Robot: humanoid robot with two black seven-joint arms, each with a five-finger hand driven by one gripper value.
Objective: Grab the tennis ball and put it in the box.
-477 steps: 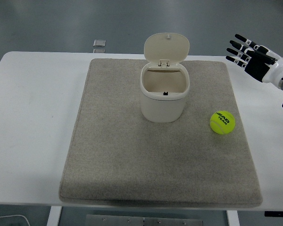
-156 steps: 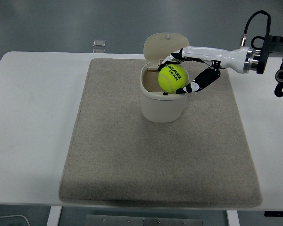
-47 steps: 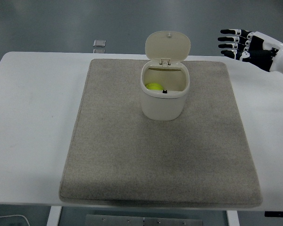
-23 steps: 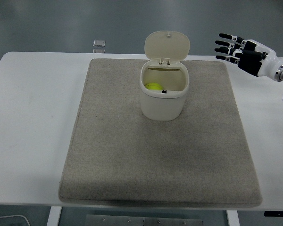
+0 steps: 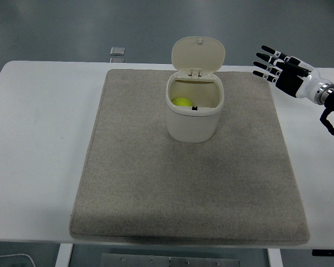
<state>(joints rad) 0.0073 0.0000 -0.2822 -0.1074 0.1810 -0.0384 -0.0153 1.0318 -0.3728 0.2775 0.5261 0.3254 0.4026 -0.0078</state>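
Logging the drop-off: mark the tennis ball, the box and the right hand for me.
tennis ball (image 5: 182, 102), head view, its visible yellow top inside the box
box (image 5: 192, 123), head view, front wall
right hand (image 5: 284, 72), head view, palm, fingers spread

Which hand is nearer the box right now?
Right. The right hand hangs open over the table's far right side, beyond the mat, apart from the box holding the tennis ball. The left hand is out of view.

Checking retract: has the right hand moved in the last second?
Yes. The right hand has dropped lower and nearer the mat's right edge, fingers spread.
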